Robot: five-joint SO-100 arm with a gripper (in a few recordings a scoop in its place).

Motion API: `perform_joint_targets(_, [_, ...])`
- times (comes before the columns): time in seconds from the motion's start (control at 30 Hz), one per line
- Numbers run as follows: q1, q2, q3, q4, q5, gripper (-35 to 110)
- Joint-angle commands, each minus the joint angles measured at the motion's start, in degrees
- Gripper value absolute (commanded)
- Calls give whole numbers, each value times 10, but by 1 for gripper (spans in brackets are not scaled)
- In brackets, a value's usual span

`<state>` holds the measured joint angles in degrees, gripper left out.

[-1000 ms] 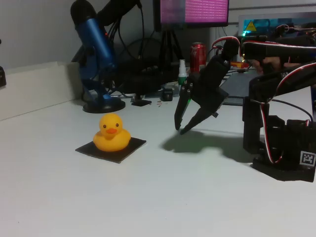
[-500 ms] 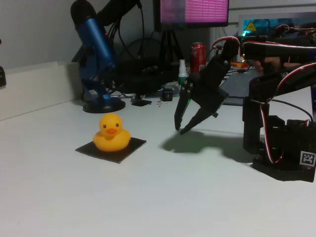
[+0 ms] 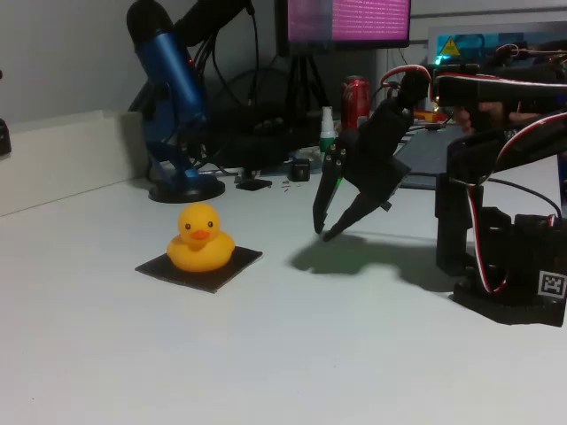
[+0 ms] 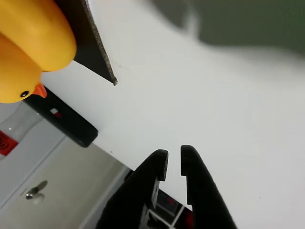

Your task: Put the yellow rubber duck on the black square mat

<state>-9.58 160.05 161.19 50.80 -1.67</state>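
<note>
One yellow rubber duck (image 3: 201, 237) sits on one black square mat (image 3: 232, 266); hand (image 3: 323, 228) apart, nearly clenched, empty.

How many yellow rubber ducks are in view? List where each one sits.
1. The glossy yellow rubber duck sits on the thin black square mat, left of the gripper in the fixed view.

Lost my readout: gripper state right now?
Gripper: fingers nearly closed, holding nothing; the duck sits on the mat.
</note>
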Motion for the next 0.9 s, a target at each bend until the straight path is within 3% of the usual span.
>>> perform_joint_targets(0.0, [-8,4,0,4,-10,3])
perform_joint_targets(0.87, [-6,4,0,4,-11,3])
